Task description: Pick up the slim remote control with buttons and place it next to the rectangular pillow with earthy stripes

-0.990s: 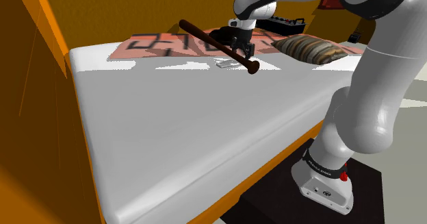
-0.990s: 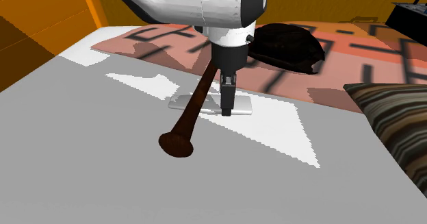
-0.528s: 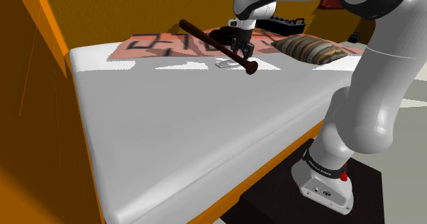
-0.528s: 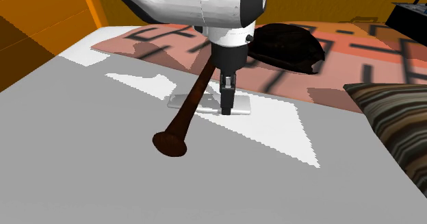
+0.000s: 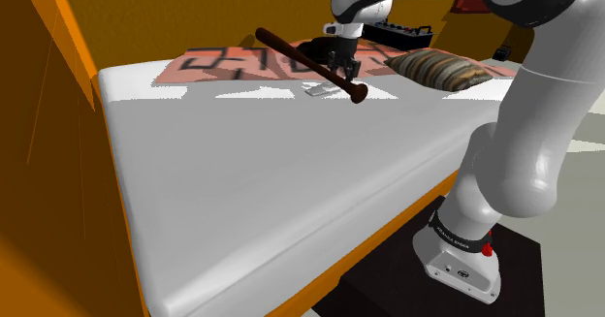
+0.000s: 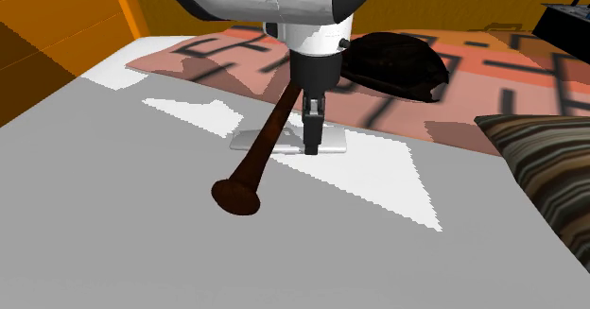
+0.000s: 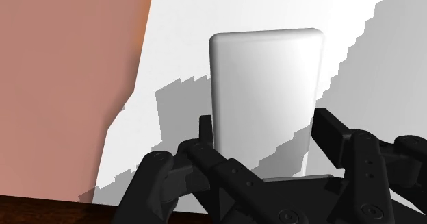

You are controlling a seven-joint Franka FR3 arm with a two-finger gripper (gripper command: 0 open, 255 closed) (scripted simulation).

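Two black fingers [image 7: 206, 135] clasp smooth, round-cornered white remote [image 7: 265, 85].

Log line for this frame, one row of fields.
phase: grasp | end effector: shut on white remote, across its width | striped pillow: apart, toward second exterior view's right | brown bat: close by remote

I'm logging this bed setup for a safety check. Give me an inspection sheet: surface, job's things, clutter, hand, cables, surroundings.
Surface: pale bed, with a patterned blanket at its far end.
Job's things: plain white remote between the fingers; striped pillow apart from it, toward the shoulder view's right.
Clutter: dark brown bat close to the remote; black hat on the blanket; black box at the far end.
Hand: fingers clasp the remote's two long sides.
Cables: nothing seen.
Surroundings: orange walls.
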